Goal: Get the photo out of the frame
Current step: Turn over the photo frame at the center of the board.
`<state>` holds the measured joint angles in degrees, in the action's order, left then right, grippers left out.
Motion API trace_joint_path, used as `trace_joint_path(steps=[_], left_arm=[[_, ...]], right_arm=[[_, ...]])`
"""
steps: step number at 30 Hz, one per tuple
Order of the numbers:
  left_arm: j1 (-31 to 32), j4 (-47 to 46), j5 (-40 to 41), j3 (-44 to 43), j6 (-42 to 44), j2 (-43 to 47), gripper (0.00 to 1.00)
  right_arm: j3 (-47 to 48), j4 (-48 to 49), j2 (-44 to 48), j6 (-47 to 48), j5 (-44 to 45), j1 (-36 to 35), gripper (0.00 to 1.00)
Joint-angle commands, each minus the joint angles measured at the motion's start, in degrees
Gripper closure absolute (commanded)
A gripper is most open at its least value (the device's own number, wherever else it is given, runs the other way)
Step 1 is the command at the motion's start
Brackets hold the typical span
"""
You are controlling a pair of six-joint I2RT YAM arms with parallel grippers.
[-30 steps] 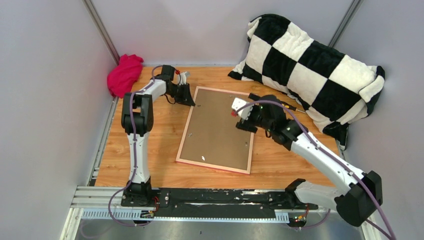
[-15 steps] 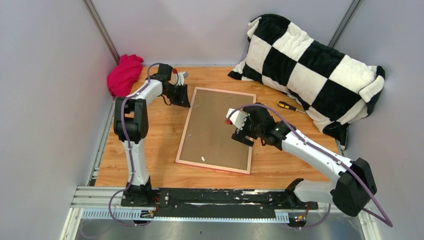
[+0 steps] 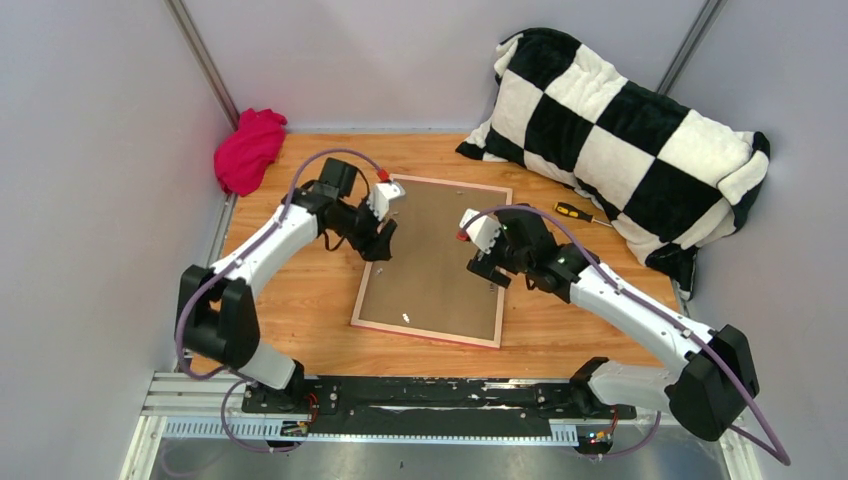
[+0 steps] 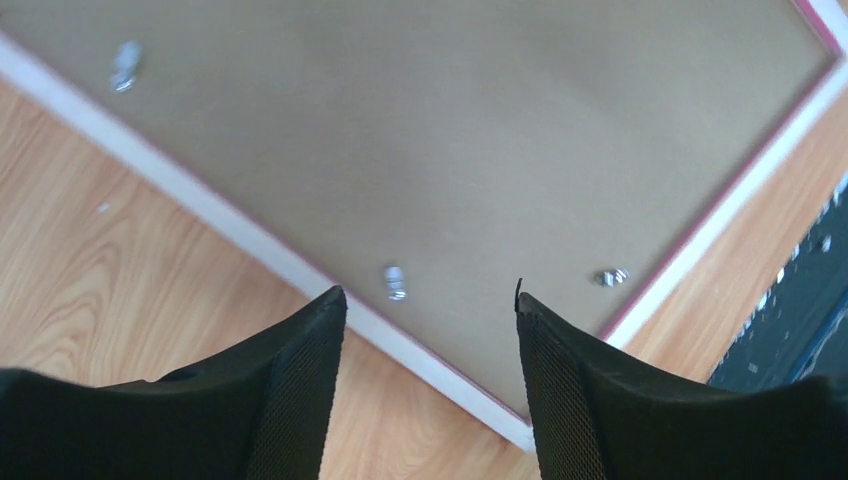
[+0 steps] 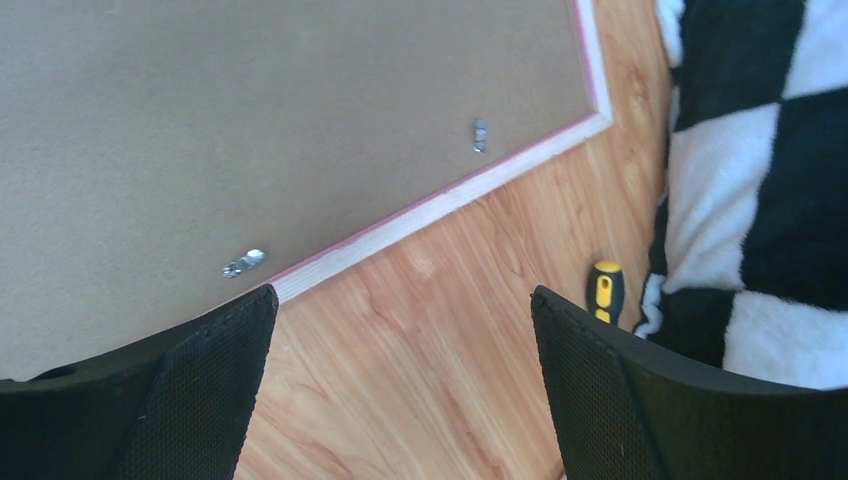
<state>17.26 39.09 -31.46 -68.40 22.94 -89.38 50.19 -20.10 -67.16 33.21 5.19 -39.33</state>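
Your frame [image 3: 425, 334] lies face down, long axis running away from you, between the two hands; left gripper [image 4: 430, 300] hangs open, empty, over its left edge; right gripper [image 5: 403, 295] open over the right edge; the photo hides beneath the brown backing [image 3: 432, 250], pinned by small clips [image 4: 396, 282].

We see the frame [image 3: 432, 262] lying flat, back up, on the wooden table [image 3: 300, 300]: thin pink border, brown backing board [image 4: 480, 130], small metal tabs [image 4: 396, 282] along its edges.
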Motion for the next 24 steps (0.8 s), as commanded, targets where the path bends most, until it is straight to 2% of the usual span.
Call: trace_joint_path(steps=[1,7,12,17,21,24], left_arm=[[7.16,0.86,4.03,7.2,12.83,6.9,0.35],[15.43,-0.34,5.51,16.18,17.53,16.71,0.31],[26.74,-5.44,13.18,21.62,15.25,21.58,0.32],[38.94,-10.2,24.48,23.59,13.78,18.34,0.34],[44.49,-13.0,30.35,23.79,13.94,12.93,0.36],[46.43,-13.62,31.34,22.71,13.57,10.29,0.37]], right_arm=[[-1.36,2.03,2.85,-1.79,2.06,3.35,0.03],[-2.47,4.96,5.9,-2.61,3.3,9.04,0.03],[-4.09,8.93,9.21,-2.89,5.36,14.89,0.02],[-5.19,10.66,12.65,-3.42,5.42,20.93,0.02],[-5.44,10.68,14.46,-3.93,4.21,23.49,0.02],[-5.67,10.72,14.54,-3.78,3.87,23.94,0.02]])
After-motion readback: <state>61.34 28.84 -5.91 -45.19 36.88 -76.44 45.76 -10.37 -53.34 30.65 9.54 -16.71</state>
